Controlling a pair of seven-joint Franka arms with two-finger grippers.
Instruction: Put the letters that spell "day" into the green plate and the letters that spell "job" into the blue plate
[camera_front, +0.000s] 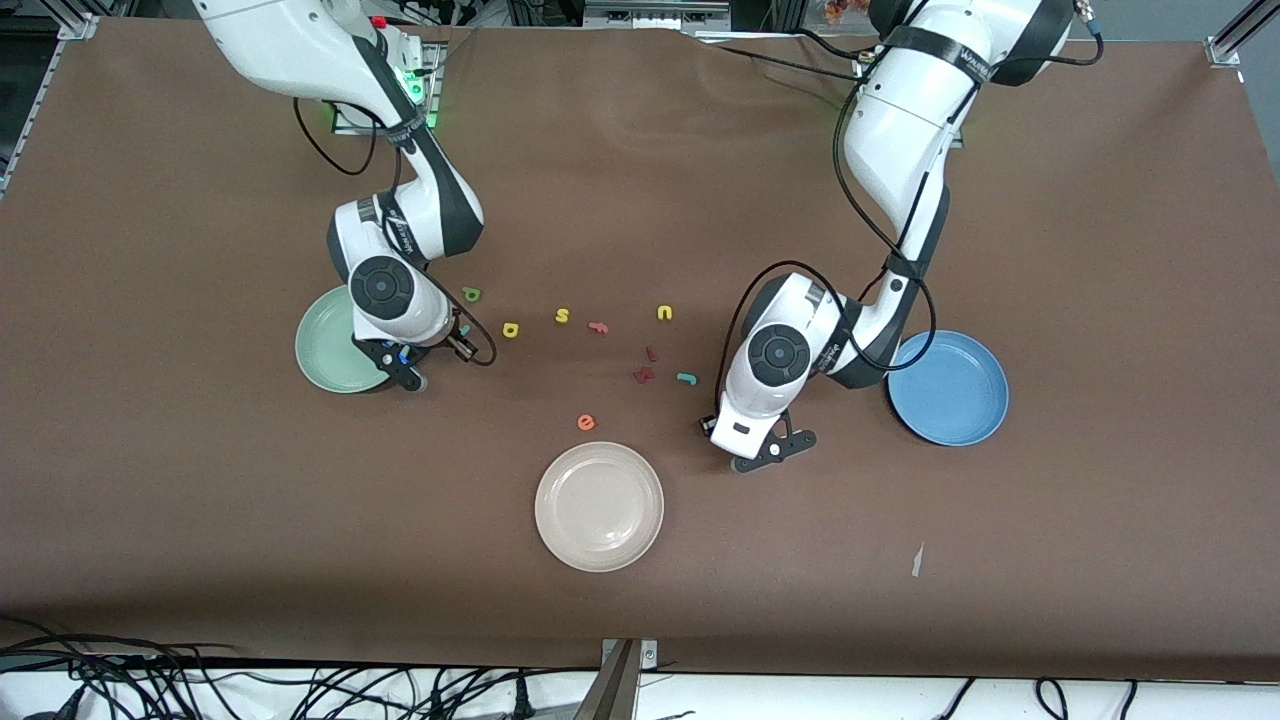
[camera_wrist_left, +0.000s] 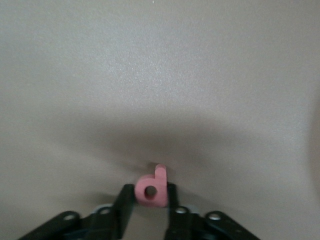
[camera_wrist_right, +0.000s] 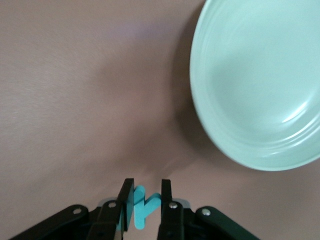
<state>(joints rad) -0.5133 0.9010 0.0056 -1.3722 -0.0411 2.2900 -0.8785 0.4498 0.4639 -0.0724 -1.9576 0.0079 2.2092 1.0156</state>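
White arm lettered "Franka", plates unmarked

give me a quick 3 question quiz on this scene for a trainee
1. True or false: the right hand is clamped on the small teal foam letter "y".
2. Which letter sits between the fingers of the left hand?
A) orange foam "e"
B) salmon-pink foam letter "b"
C) yellow foam "u"
3. Fill in: no letter shows in the round mid-blue plate, nor in the round ____ plate beside the right hand.

Key:
1. True; it is pinched between the fingers, beside the plate, not yet in it.
2. B
3. pale mint-green
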